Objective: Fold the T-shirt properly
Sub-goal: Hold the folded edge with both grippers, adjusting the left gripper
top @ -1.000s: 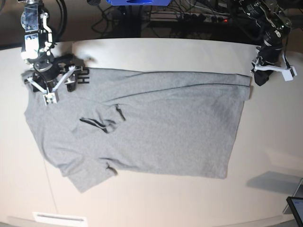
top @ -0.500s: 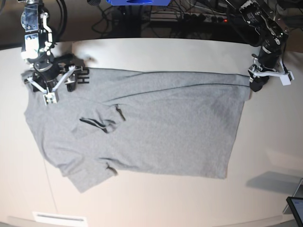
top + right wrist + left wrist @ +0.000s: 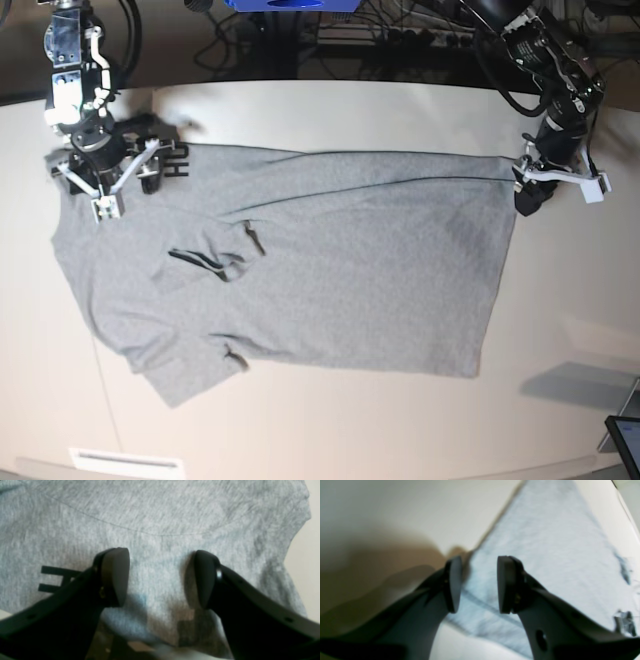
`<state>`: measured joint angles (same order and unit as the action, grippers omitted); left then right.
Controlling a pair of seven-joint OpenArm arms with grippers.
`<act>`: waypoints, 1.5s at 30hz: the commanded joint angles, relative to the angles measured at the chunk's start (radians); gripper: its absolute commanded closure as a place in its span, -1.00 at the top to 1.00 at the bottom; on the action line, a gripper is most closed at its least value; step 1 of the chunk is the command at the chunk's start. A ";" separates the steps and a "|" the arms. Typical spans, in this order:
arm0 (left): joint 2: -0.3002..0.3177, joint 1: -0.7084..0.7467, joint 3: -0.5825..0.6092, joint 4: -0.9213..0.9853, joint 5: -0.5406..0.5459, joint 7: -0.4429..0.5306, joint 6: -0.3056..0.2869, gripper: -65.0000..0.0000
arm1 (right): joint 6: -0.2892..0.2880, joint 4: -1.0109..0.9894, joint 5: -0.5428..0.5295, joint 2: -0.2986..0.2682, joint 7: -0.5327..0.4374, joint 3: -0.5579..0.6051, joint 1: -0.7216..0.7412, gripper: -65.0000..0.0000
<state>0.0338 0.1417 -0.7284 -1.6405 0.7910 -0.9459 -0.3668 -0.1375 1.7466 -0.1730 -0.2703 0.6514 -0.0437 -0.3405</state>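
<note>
The broad, pale cream desk (image 3: 330,430) carries everything in the base view. Spread flat across its middle lies the light heather-grey short-sleeved cotton T-shirt (image 3: 330,270), its hem toward that view's right and its collar end and sleeves toward the left. One sleeve sticks out at the lower left, and small dark folds of trim show in the fabric near the collar end. A fragment of black block lettering (image 3: 176,160) peeks out at the shirt's upper left corner.

The right arm stands over that upper left corner. The right gripper (image 3: 160,578) holds its black fingers (image 3: 116,575) spread apart with grey fabric lying beneath them; the fingertips are well above the cloth, and nothing is pinched between them. The lettering appears just beside the left-hand finger in the right wrist view.

The left arm reaches down to the shirt's upper right corner. The left gripper (image 3: 477,585) is also parted, its dark fingers (image 3: 506,585) straddling the corner of the hem: one finger sits over the bare desk beside the cloth's edge, the other over the fabric. The pads are clearly apart and clamp nothing.

At the desk's lower right corner sits the edge of a small dark screen (image 3: 625,440).
</note>
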 commanded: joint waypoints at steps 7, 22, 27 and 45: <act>0.004 -0.020 0.005 0.000 0.023 0.018 0.064 -0.28 | -0.006 -0.001 0.017 -0.007 0.046 0.003 -0.009 0.19; 0.008 0.014 -0.004 0.000 0.023 0.018 0.064 -0.28 | -0.006 -0.001 0.017 -0.007 0.046 0.003 -0.010 0.19; 0.008 0.025 -0.004 -0.002 0.023 0.018 0.064 -0.29 | -0.006 -0.001 0.017 -0.007 0.046 0.003 -0.010 0.19; 0.002 0.026 -0.006 0.000 0.025 0.023 0.064 -0.29 | -0.006 -0.003 0.017 -0.007 0.046 0.003 -0.009 0.19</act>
<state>0.0231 0.1776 -0.7330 -1.6245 0.7940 -0.9428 -0.2947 -0.1375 1.7447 -0.1741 -0.2703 0.6510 -0.0437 -0.3405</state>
